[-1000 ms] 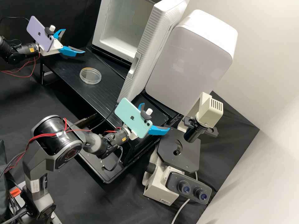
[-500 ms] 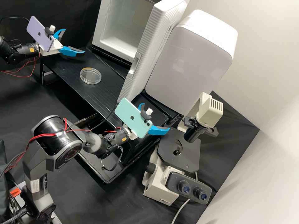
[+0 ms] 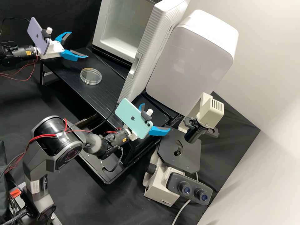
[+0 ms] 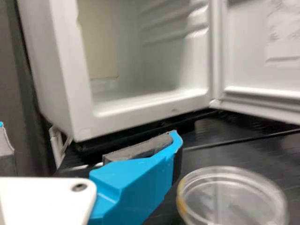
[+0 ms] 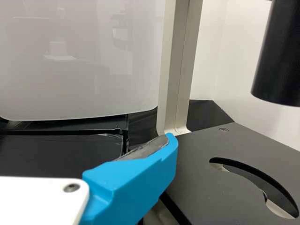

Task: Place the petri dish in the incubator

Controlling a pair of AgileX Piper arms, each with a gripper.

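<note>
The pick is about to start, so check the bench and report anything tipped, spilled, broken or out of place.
Nothing stands out. The petri dish lies flat and whole on the black shelf, with nothing spilled around it. The incubator stands upright behind it, its door swung open.

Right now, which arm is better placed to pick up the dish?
Left. The left gripper, open, hangs close to the dish and faces the open incubator. The right gripper sits farther from the dish, by the microscope.
</note>
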